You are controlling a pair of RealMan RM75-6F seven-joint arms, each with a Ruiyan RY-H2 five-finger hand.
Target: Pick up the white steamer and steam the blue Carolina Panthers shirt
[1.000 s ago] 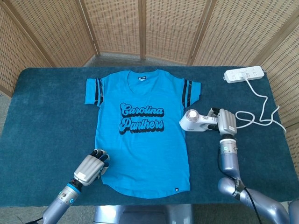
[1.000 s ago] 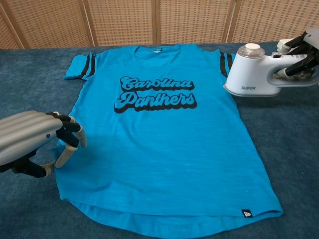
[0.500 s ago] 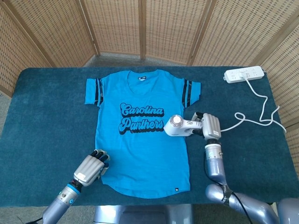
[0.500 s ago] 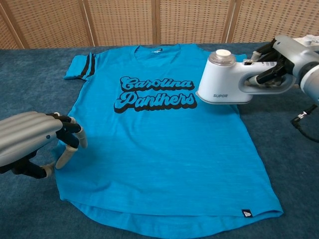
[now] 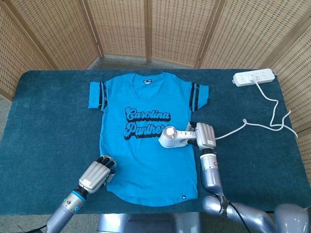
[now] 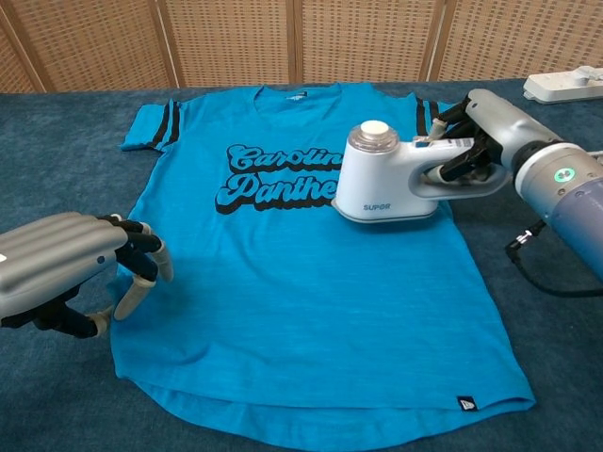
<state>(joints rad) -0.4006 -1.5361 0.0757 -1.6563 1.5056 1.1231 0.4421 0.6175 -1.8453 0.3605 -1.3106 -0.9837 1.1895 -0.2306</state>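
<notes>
A table (image 5: 48, 121) covered in dark teal carpet-like cloth carries everything. A blue shirt (image 5: 146, 160) printed "Carolina Panthers" lies flat and spread out across its middle, collar toward the far edge, hem close to the near edge, black-striped sleeves out to either side. A white power strip (image 5: 253, 77) sits at the far right corner, and its white cable (image 5: 274, 114) loops over the cloth along the right edge.

Glossy white plastic steamer (image 6: 386, 184); matt heathered cloth shirt (image 6: 311, 282); rough, perhaps carpet-like teal table cover (image 5: 48, 126)
</notes>
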